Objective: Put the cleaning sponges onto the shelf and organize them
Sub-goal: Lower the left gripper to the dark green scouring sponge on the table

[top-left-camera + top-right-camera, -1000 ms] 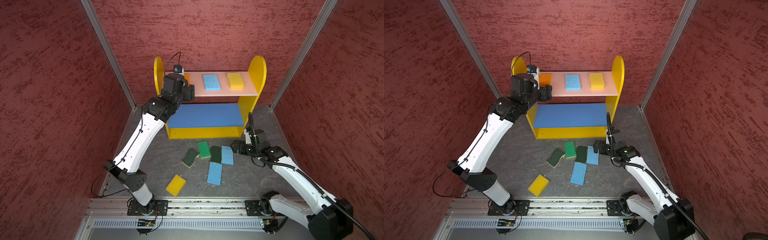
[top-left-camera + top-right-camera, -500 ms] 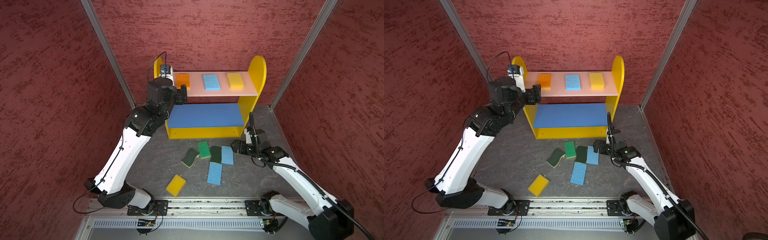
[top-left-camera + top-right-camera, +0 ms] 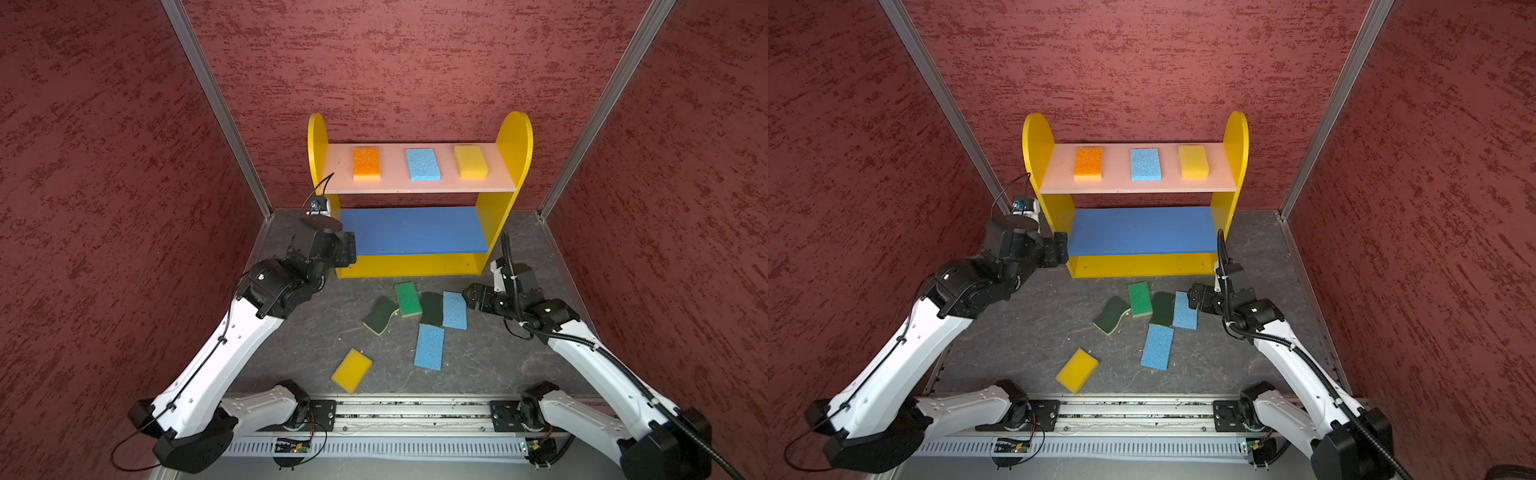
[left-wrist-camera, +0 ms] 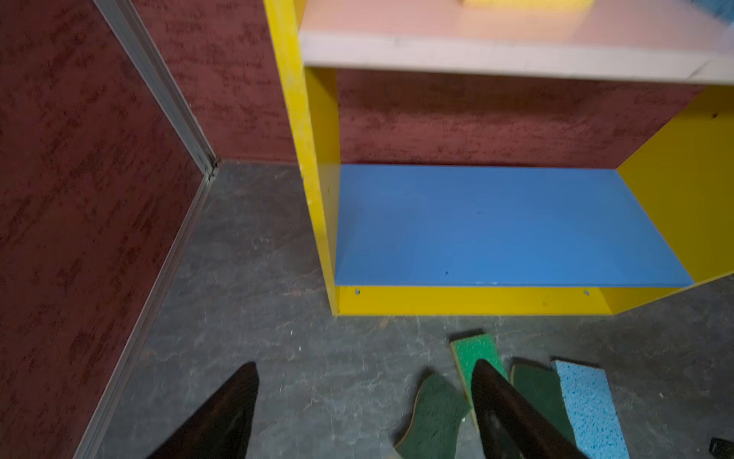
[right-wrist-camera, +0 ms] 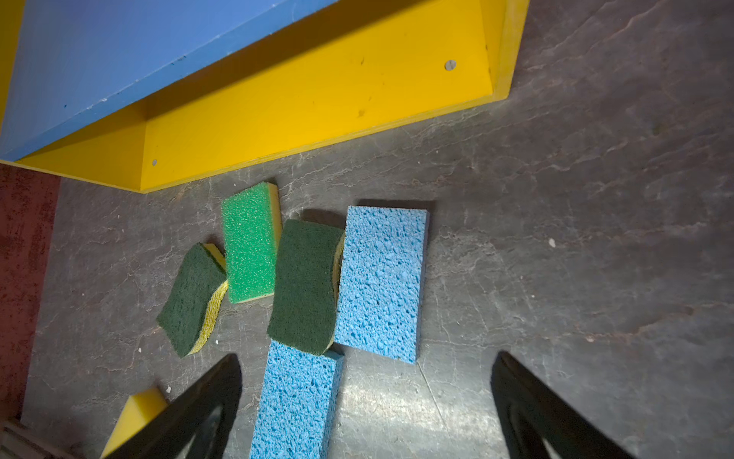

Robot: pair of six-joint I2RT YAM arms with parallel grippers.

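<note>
The shelf's (image 3: 515,141) pink upper board (image 3: 390,183) carries three sponges (image 3: 422,164), cropped to blurred slivers in the left wrist view. Six loose sponges (image 3: 430,353) lie on the desk (image 3: 316,332) at its near side, the near yellow sponge (image 5: 135,411) just a corner in the right wrist view. Left gripper (image 4: 365,365) and right gripper (image 5: 368,355) jaws stand spread, empty.

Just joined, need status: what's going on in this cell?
Two arms are shelving sponges. Orange sponge, light blue sponge and yellow sponge sit on the pink upper board; six other sponges lie on the floor. Both grippers are open and empty: left gripper by the shelf's left side panel, right gripper beside a blue floor sponge.
</note>
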